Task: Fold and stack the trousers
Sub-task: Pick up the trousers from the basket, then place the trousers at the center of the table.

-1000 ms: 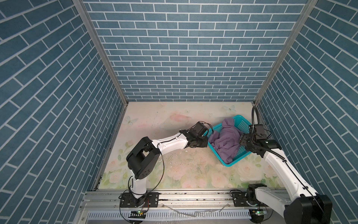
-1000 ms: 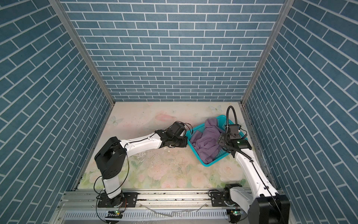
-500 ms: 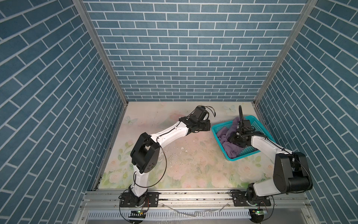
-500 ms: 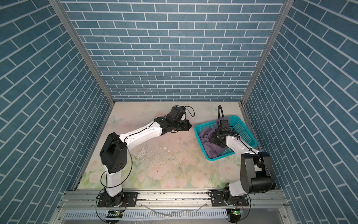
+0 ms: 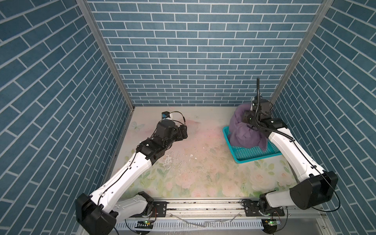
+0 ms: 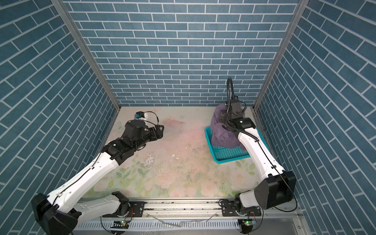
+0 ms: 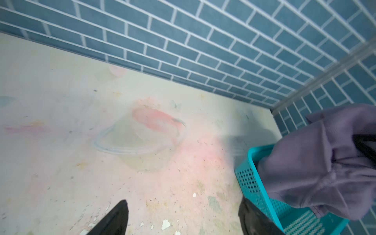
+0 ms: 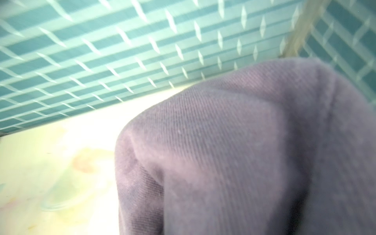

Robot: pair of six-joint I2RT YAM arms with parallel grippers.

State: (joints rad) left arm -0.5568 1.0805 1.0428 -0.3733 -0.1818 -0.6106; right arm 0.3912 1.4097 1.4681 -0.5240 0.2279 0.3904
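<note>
The muted purple trousers hang in a bunched heap, raised over the back part of the teal mesh basket at the right of the table. My right gripper is buried in the top of the heap and shut on the cloth. In the right wrist view the trousers fill much of the frame and hide the jaws. My left gripper is open and holds nothing. It hovers over bare mat, left of the basket and the trousers.
Blue brick-pattern walls close in the back and both sides, and a metal corner post stands just behind the basket. The floral mat has white flakes and worn patches mid-table. A metal rail runs along the front edge.
My left gripper opened and drew back leftward from the basket. My right gripper reached into the basket, shut on the trousers and lifted them toward the back right corner.
</note>
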